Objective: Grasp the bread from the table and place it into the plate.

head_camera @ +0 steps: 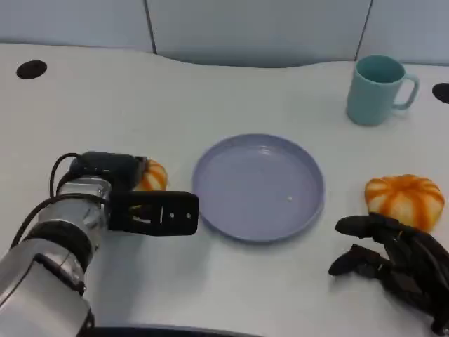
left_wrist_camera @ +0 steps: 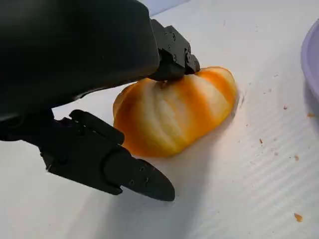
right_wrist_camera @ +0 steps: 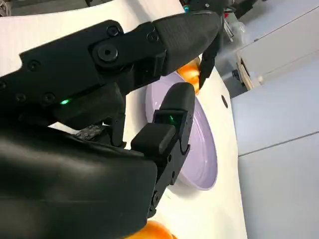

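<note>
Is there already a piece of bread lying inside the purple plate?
No, the plate holds nothing; one bread lies left of it by the left hand, another bread to its right.

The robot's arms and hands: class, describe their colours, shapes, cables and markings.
The left forearm is a silver ribbed cylinder with black cables looping beside the wrist. The left hand is black and boxy. The right hand is black with jointed fingers; the right wrist view shows small green lights on it.
</note>
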Controlling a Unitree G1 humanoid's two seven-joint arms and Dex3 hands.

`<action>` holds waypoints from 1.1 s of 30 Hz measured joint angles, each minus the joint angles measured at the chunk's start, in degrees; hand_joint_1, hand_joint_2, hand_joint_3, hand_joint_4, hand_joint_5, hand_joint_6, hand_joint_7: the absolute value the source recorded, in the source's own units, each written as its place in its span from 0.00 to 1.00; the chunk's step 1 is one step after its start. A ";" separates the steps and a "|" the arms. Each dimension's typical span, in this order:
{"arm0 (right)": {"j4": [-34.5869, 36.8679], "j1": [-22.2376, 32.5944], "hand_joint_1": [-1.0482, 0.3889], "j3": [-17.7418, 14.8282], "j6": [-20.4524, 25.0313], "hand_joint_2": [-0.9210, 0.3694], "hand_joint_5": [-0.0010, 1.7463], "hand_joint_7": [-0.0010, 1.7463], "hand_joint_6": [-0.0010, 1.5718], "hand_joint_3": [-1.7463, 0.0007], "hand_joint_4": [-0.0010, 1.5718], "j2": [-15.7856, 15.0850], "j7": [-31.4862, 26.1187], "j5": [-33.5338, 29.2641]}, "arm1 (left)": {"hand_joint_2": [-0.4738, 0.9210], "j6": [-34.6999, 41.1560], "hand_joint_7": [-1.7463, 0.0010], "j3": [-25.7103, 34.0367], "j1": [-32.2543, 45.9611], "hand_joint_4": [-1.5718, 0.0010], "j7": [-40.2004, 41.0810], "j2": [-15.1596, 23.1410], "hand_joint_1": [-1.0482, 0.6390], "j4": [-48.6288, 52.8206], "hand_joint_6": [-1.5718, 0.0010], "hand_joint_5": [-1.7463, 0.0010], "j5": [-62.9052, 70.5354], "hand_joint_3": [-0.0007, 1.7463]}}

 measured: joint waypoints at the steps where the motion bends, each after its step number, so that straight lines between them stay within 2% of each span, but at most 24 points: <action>1: -0.19 0.12 0.46 0.03 0.16 0.00 0.63 0.34 0.49 0.93 0.41 0.00 0.00 0.00 | 0.90 0.04 0.96 0.04 0.00 0.81 0.16 -0.11 0.49 0.03 0.72 0.92 -0.19 0.02; 4: -0.95 0.45 0.45 0.12 0.85 0.00 0.63 0.35 0.49 0.93 0.40 -0.01 -0.04 0.01 | 0.93 0.16 0.96 0.45 0.09 0.77 1.00 -0.37 0.51 0.23 0.66 0.91 -0.92 0.02; 5: -1.21 0.62 0.45 0.17 0.90 0.00 0.63 0.35 0.49 0.93 0.40 -0.01 -0.07 0.01 | 0.94 0.21 0.96 0.51 0.12 0.72 1.08 -0.44 0.50 0.30 0.64 0.89 -0.99 0.02; 6: -1.67 0.87 0.46 0.27 1.07 0.00 0.63 0.35 0.49 0.93 0.40 -0.01 -0.15 0.01 | 0.95 0.23 0.96 0.47 0.16 0.61 1.26 -0.47 0.48 0.35 0.59 0.85 -0.97 0.02; 7: -1.99 1.06 0.46 0.34 1.20 0.00 0.63 0.35 0.49 0.93 0.40 -0.01 -0.16 0.01 | 0.95 0.23 0.96 0.28 0.18 0.57 1.55 -0.47 0.47 0.41 0.56 0.83 -0.85 0.02; 8: -2.23 1.22 0.46 0.35 1.30 0.00 0.63 0.35 0.49 0.94 0.40 -0.01 -0.15 0.03 | 0.96 0.22 0.97 -0.04 0.18 0.53 1.98 -0.46 0.47 0.44 0.51 0.76 -0.69 0.01; 9: -2.31 1.31 0.46 0.35 1.33 0.00 0.63 0.35 0.48 0.94 0.40 0.00 -0.10 0.10 | 0.97 0.07 0.97 -0.24 0.17 0.53 2.29 -0.43 0.44 0.45 0.44 0.65 -0.52 0.01; 11: -2.33 1.40 0.45 0.34 1.33 0.00 0.63 0.35 0.48 0.94 0.41 0.00 0.05 0.16 | 0.98 -0.72 0.98 -0.74 0.15 0.53 2.77 -0.06 0.42 0.43 0.37 0.56 -0.29 0.00; 13: -2.37 1.55 0.45 0.34 1.33 0.00 0.63 0.35 0.48 0.94 0.41 0.00 0.09 0.17 | 0.98 -1.17 0.98 -1.18 0.07 0.58 2.77 0.22 0.39 0.42 0.30 0.36 -0.21 0.00; 15: -2.54 1.75 0.45 0.34 1.34 0.00 0.63 0.35 0.48 0.94 0.41 0.00 0.09 0.17 | 0.94 -0.96 0.97 -1.47 -0.03 0.59 2.92 0.23 0.37 0.41 0.25 0.29 -0.10 0.00; 17: -2.64 1.88 0.45 0.34 1.37 0.00 0.63 0.35 0.48 0.94 0.41 0.00 0.11 0.18 | 0.93 -0.30 0.98 -1.56 -0.10 0.58 2.94 0.17 0.38 0.42 0.26 0.28 0.00 0.00; 18: -2.66 1.91 0.46 0.35 1.38 0.00 0.63 0.36 0.48 0.94 0.40 -0.01 0.13 0.18 | 0.96 -0.05 0.99 -1.79 -0.11 0.59 3.01 0.15 0.40 0.42 0.31 0.29 0.16 0.01; 20: -2.79 1.99 0.45 0.35 1.41 0.00 0.63 0.36 0.47 0.95 0.40 -0.01 0.11 0.18 | 0.99 -0.02 1.00 -2.74 -0.09 0.65 4.23 0.15 0.41 0.46 0.39 0.31 0.78 0.08; 22: -2.92 2.01 0.46 0.35 1.66 0.00 0.63 0.36 0.47 0.95 0.40 -0.03 0.12 0.20 | 1.00 -0.04 1.00 -3.48 0.10 0.66 5.53 0.14 0.41 0.54 0.42 0.31 1.47 0.14; 25: -2.91 2.01 0.45 0.33 1.68 0.00 0.63 0.37 0.47 0.95 0.40 -0.06 0.14 0.24 | 1.00 -0.48 0.98 -3.49 0.47 0.62 7.07 0.14 0.41 0.64 0.39 0.20 1.44 0.14; 27: -2.90 2.01 0.45 0.34 1.64 0.00 0.63 0.37 0.47 0.95 0.40 -0.08 0.11 0.22 | 1.00 -0.80 0.97 -3.43 0.84 0.59 8.55 0.14 0.43 0.68 0.37 0.12 1.42 0.10; 28: -2.89 2.01 0.46 0.34 1.61 0.00 0.63 0.37 0.47 0.95 0.40 -0.08 0.11 0.22 | 1.00 -0.99 0.98 -3.42 1.08 0.59 9.75 0.15 0.45 0.71 0.38 0.07 1.42 0.10; 30: -2.82 1.99 0.45 0.32 1.57 0.00 0.63 0.37 0.47 0.95 0.40 -0.09 0.16 0.24 | 1.00 -1.55 0.98 -3.14 1.67 0.61 12.21 0.25 0.46 0.73 0.39 0.05 1.30 0.14; 33: -2.84 1.99 0.45 0.34 1.55 0.00 0.63 0.37 0.48 0.95 0.41 -0.10 0.01 0.23 | 0.99 -1.97 0.97 -2.40 2.19 0.62 13.88 0.32 0.45 0.73 0.36 0.01 1.01 0.10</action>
